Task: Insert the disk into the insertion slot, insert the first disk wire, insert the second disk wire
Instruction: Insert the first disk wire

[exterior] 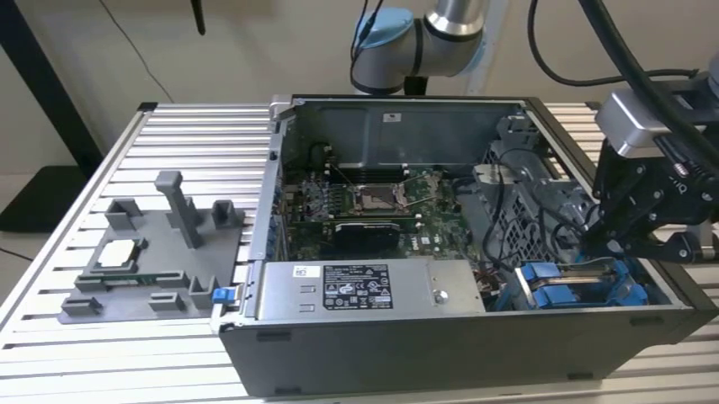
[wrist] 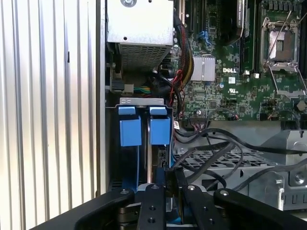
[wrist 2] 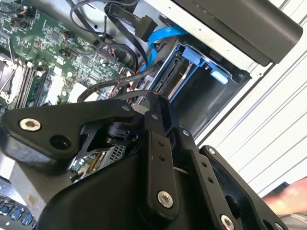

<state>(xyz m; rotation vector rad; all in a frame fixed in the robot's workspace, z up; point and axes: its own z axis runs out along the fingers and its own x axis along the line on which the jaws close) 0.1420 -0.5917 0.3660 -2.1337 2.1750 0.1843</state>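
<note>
Broadly, the open case (exterior: 450,353) sits on a slatted metal table (exterior: 168,135), tool (wrist: 170,184) seemingly pressed together at the insertion slot (wrist: 142,101).

My gripper (wrist: 171,178): matt black links, look like anodised metal, bright steel screw heads. Insertion slot (wrist: 141,101) rim is bare grey sheet metal; its blue tabs (wrist: 130,132) are smooth plastic w/ slight sheen, cables (wrist 2: 120,80) nearby have matt black sheathing. Table (exterior: 67,362) is ribbed aluminium, satin finish; fixture (exterior: 168,252) matt grey plastic; power-supply box (exterior: 281,295) dull bare sheet metal; case outer wall (exterior: 450,353) matt dark grey.
</note>
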